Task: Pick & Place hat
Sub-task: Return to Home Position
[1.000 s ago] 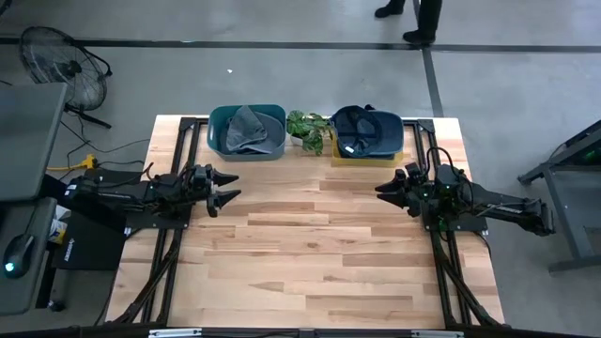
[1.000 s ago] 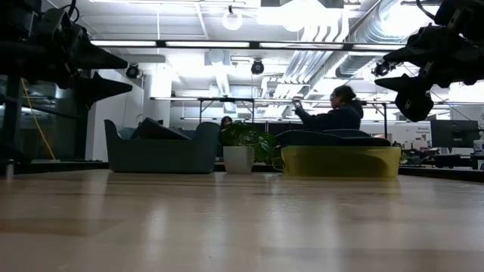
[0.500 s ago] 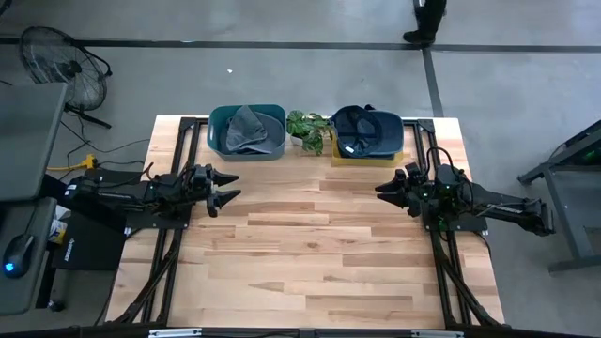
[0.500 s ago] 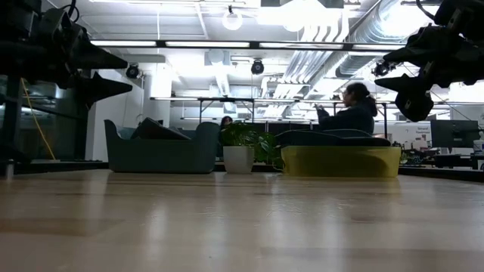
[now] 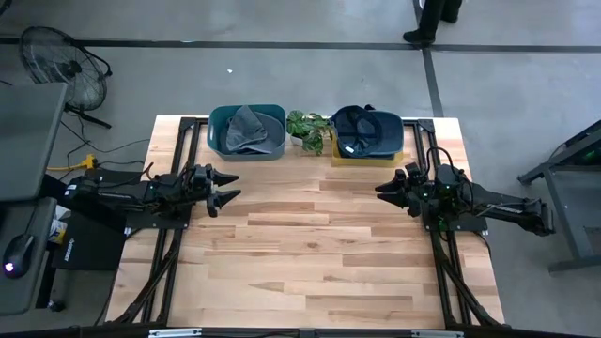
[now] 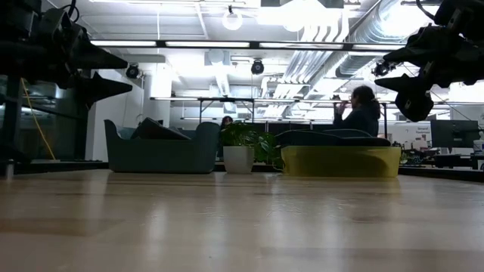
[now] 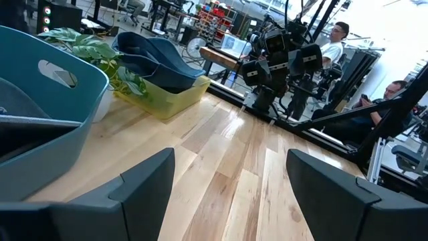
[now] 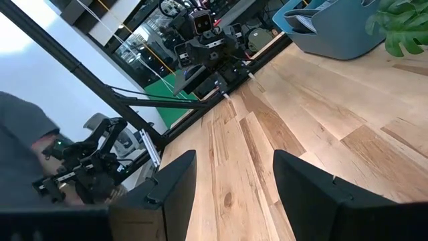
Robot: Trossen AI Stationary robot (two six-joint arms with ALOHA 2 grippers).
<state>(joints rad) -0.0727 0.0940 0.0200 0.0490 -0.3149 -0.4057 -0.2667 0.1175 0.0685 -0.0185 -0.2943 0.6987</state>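
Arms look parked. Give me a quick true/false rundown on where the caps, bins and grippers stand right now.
1. The gray cap lies inside the teal bin. True.
2. The yellow bin is empty. False: blue caps sit in it.
3. The left gripper and the right gripper are both open and hold nothing. True.
4. The potted plant stands outside the pair of bins, on the far side of the teal bin. False: it stands between the teal bin and the yellow bin.
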